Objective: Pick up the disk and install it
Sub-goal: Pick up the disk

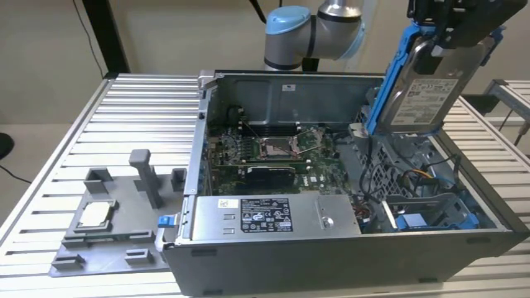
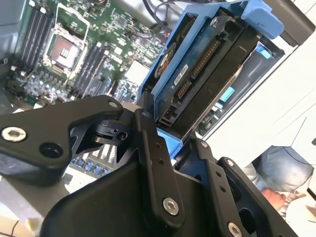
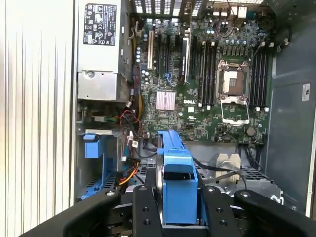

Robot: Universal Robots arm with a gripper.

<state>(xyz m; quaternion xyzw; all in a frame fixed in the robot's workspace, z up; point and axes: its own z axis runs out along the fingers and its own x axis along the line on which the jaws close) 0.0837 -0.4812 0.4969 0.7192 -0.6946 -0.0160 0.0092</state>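
Holding the disk [image 1: 429, 93] clamped in my tool [image 1: 453, 38], tilted above the open computer case [image 1: 290, 84]. Inside: motherboard [image 1: 273, 146] and power supply [image 1: 265, 214]. Case sits on slatted surface [image 1: 133, 112].

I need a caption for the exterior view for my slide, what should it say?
The gripper holds the disk on end over the open computer case.

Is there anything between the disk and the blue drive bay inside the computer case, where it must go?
Nothing solid that I can see. The jaws hold the disk in open air above the case. Loose cables lie near the blue bay and may get in its way.
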